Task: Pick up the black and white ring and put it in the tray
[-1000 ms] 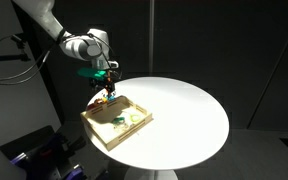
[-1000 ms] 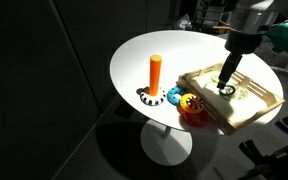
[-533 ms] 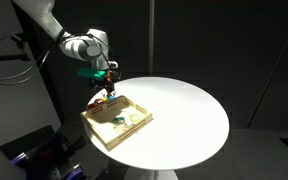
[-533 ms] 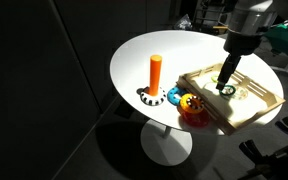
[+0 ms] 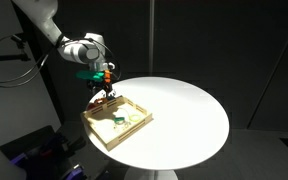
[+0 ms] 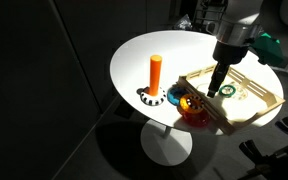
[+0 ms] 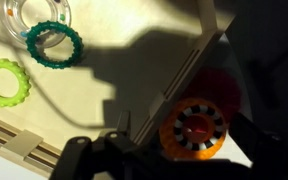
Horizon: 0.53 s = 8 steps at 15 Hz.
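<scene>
Your claw [image 6: 215, 92] hangs above the near rim of the wooden tray [image 6: 258, 112], at the edge facing the toys left on the white round table [image 6: 144, 55]. In the wrist view its two dark fingers sit well apart at the bottom of the picture with nothing between them, so it reads as spread wide and empty. The black and white ring [image 6: 149, 98] is not in the tray. It lies on the table at the foot of the upright orange peg [image 6: 155, 72], well apart from the claw and on the far side of the other loose toys. You can tell from this angle that it goes around the peg at its base. Between that ring and the claw sits a blue ring [image 6: 174, 96], then an orange ring [image 6: 191, 103] on or against a red piece [image 6: 195, 114], both just outside the tray rim. The wrist view looks nearly straight down on that orange ring [image 7: 194, 126], with the red piece [image 7: 220, 90] beside it and the tray rim [image 7: 189, 70] running diagonally past them. Inside the tray there are a clear ring [image 7: 42, 12], a teal toothed ring [image 7: 54, 44] touching or overlapping it, and a yellow-green toothed ring [image 7: 6, 82] lying apart from those two. In an exterior view the arm reaches in from the upper left and the claw [image 5: 105, 94] is over the tray's far corner [image 5: 124, 97].
</scene>
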Each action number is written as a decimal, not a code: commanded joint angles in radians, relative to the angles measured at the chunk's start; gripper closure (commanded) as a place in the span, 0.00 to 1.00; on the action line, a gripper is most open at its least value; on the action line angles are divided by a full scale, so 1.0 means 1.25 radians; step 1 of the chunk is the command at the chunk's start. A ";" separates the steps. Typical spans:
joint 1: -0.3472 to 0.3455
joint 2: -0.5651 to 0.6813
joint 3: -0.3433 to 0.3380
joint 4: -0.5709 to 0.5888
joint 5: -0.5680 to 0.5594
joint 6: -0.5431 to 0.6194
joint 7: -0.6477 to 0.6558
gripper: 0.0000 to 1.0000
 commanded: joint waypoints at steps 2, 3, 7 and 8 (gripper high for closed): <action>0.023 0.043 0.003 0.038 -0.057 0.010 0.051 0.00; 0.029 0.050 0.003 0.043 -0.068 0.011 0.058 0.00; 0.050 0.070 0.000 0.055 -0.102 0.023 0.092 0.00; 0.055 0.074 -0.001 0.056 -0.109 0.028 0.101 0.00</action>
